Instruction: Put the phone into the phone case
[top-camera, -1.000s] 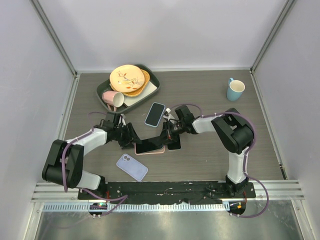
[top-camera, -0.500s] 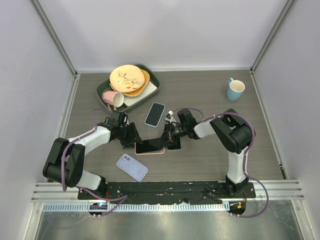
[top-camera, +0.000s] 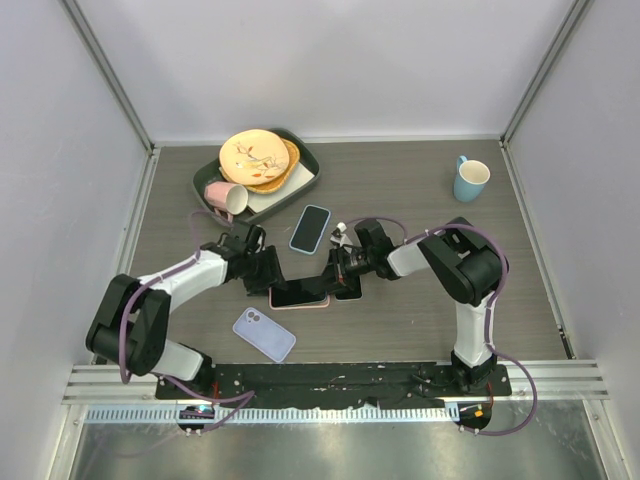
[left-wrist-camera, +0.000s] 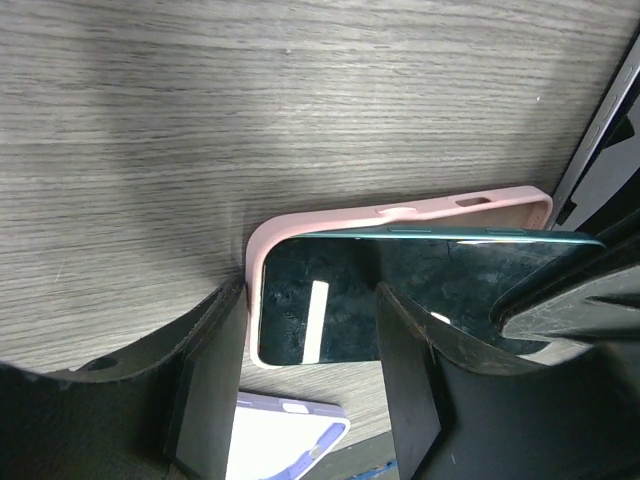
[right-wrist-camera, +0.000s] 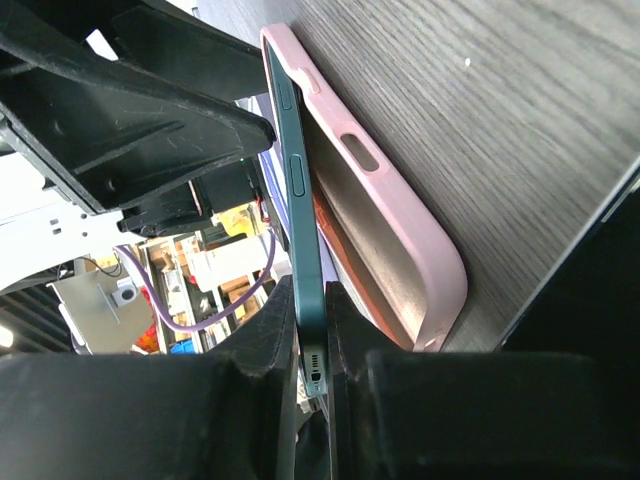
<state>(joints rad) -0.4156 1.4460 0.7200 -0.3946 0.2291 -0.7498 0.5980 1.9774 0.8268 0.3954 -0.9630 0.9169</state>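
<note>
The pink phone case (top-camera: 300, 304) is lying open side up on the table (top-camera: 420, 330), a little toward 7 o'clock from the middle; the phone (top-camera: 298, 292) is sitting partly in it, screen upward. In the right wrist view the phone (right-wrist-camera: 298, 190) is tilting over the case (right-wrist-camera: 400, 230); its far end is resting inside the rim and its near end is being held above it. The right gripper (top-camera: 338, 276) is reaching in from 3 o'clock and pinching this raised end, with its fingers (right-wrist-camera: 262, 340) pressed on the two flat faces. The left gripper (top-camera: 268, 280) is sitting at 9 o'clock of the case with its jaws spread; one finger (left-wrist-camera: 205, 380) is standing just outside the case's short end and the other is lying over the screen; whether they are pressing I cannot tell.

A lavender case (top-camera: 264, 334) is lying at 7 o'clock of the pink one, apart from it; a blue phone (top-camera: 310, 228) is lying at 12 o'clock; a black phone (top-camera: 349, 293) is lying just beside it at 3 o'clock, under the right gripper. A tray (top-camera: 312, 172) with plates (top-camera: 255, 158) and a pink cup (top-camera: 225, 197) is standing at 11 o'clock; a blue mug (top-camera: 470, 180) is standing at 2 o'clock.
</note>
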